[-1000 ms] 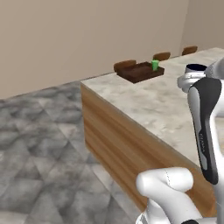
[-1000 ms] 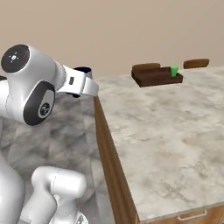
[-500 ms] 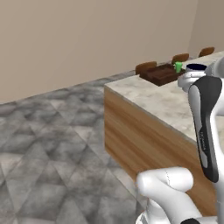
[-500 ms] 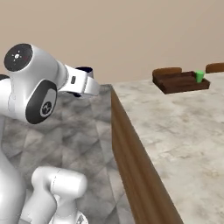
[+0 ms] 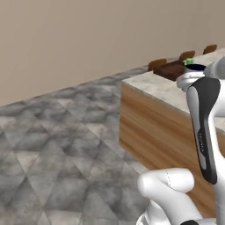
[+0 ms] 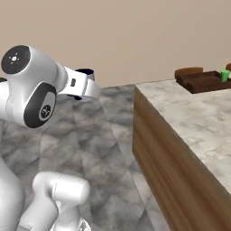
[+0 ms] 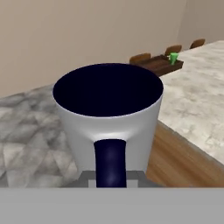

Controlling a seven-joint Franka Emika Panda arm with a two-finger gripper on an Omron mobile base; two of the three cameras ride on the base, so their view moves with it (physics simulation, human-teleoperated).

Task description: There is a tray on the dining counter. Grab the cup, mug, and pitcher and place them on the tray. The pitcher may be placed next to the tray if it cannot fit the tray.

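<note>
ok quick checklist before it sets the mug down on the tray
1. Mug held in the gripper, by its handle: ok.
2. Mug upright, mouth up: ok.
3. Tray in sight on the dining counter: ok.
4. Cup already on the tray: ok.
5. Free room on the tray for the mug: ok.
6. Mug over the tray: not ok, it hangs off the counter's end.
</note>
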